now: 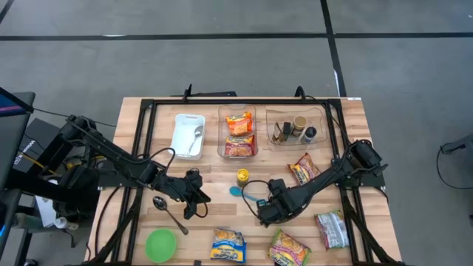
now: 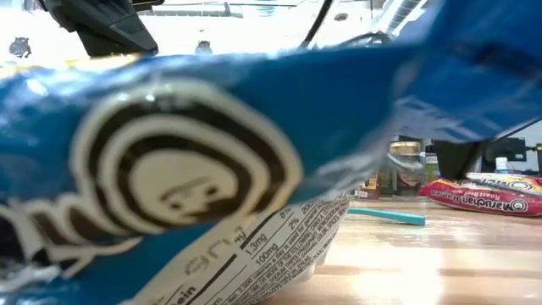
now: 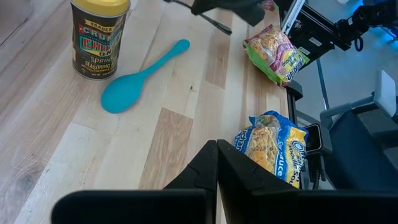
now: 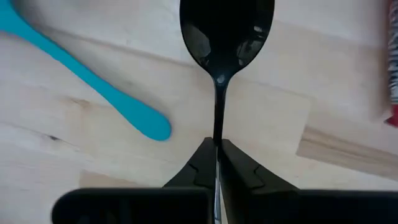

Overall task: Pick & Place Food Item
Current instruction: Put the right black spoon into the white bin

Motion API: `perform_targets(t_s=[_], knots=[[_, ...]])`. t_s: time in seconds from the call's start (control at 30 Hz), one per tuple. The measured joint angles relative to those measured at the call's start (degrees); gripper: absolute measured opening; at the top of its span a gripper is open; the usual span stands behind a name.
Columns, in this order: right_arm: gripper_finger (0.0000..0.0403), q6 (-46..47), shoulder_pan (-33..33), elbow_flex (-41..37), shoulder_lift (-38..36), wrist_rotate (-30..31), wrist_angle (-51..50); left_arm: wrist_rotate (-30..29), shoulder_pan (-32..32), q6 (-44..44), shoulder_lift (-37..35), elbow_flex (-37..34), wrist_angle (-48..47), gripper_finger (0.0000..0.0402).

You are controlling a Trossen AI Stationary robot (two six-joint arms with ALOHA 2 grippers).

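Blue packet (image 2: pixel 169 169) is pressed up against the low camera. Two ramen packs (image 1: pixel 239 134) are seen in the middle bin, a spoon (image 1: pixel 197 137) in the white tray, jars (image 1: pixel 295 130) in the third (count unclear). Right gripper (image 4: pixel 216 146) is clamped on a black spoon (image 4: pixel 226 31); left gripper (image 3: pixel 216 149) is shut, empty.

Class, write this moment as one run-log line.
right gripper: shut on black spoon | left gripper: shut, empty | blue spoon: on table

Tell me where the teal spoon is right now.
In the high view the teal spoon lies on the table's middle, just below the yellow-lidded seasoning jar and beside the right gripper.
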Motion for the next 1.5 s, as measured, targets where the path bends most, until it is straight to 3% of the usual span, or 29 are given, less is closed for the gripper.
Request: perform_targets(t_s=[0.37,0.63,1.0,1.23,1.5], knots=[[0.0002,-0.1,0.0,10.9,0.0,9.8,-11.9,0.0,0.0,0.0,0.0,0.0,1.7,0.0],[0.0002,0.0,0.0,20.1,-0.1,20.8,-18.4,-0.7,0.0,0.0,0.0,0.0,8.7,0.0],[0.0002,0.7,-0.6,28.6,-0.1,39.5,-19.0,-13.8,0.0,0.0,0.0,0.0,17.8,0.0],[0.0005,1.8,-2.8,29.8,-0.1,43.5,-15.6,-24.5,0.2,0.0,0.0,0.0,20.7,0.0],[0.0004,-9.0,-5.2,29.8,-0.1,44.3,-4.8,-25.4,1.0,0.0,0.0,0.0,21.2,0.0]])
